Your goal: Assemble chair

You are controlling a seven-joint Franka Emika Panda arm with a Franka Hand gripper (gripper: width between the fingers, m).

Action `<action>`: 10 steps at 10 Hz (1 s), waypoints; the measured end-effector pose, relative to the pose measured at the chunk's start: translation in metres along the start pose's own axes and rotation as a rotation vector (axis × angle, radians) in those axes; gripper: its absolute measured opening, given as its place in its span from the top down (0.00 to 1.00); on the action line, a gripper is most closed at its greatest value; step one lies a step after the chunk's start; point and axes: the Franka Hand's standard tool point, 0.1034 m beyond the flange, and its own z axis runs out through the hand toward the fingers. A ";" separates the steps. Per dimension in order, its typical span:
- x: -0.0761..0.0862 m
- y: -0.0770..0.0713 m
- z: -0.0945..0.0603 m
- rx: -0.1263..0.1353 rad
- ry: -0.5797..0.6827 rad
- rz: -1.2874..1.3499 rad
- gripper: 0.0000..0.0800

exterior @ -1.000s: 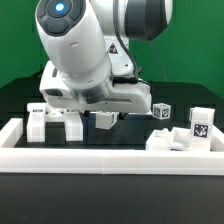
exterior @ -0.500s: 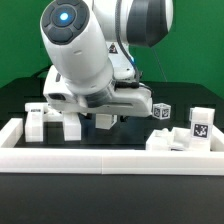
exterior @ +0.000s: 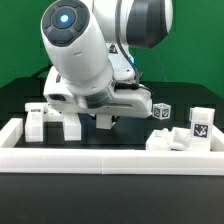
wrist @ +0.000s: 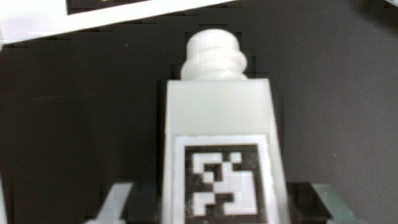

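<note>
Arm (exterior: 85, 60) hunched low over table (exterior: 130, 137), wrist pointing down. Gripper (exterior: 104, 120) jaws were clamped narrow on a white tagged chair post (wrist: 221, 110).

Matte white plastic chair post (wrist: 219, 110), glossy white arm shell (exterior: 85, 50), matte black tabletop (wrist: 71, 130)

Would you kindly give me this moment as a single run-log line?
phase: grasp | gripper: shut on tagged white post | fingers: either side of post | other chair parts: not held

White border frame (exterior: 100, 160) edges the black table (exterior: 125, 138) before a green backdrop (exterior: 15, 50).
</note>
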 end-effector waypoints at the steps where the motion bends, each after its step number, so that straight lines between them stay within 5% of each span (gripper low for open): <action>1: 0.000 0.000 0.000 0.000 0.000 0.000 0.64; 2: -0.001 -0.001 -0.002 -0.001 -0.002 0.000 0.64; 7: -0.031 -0.033 -0.067 0.018 0.033 -0.029 0.64; 10: -0.029 -0.030 -0.067 0.012 0.074 -0.035 0.64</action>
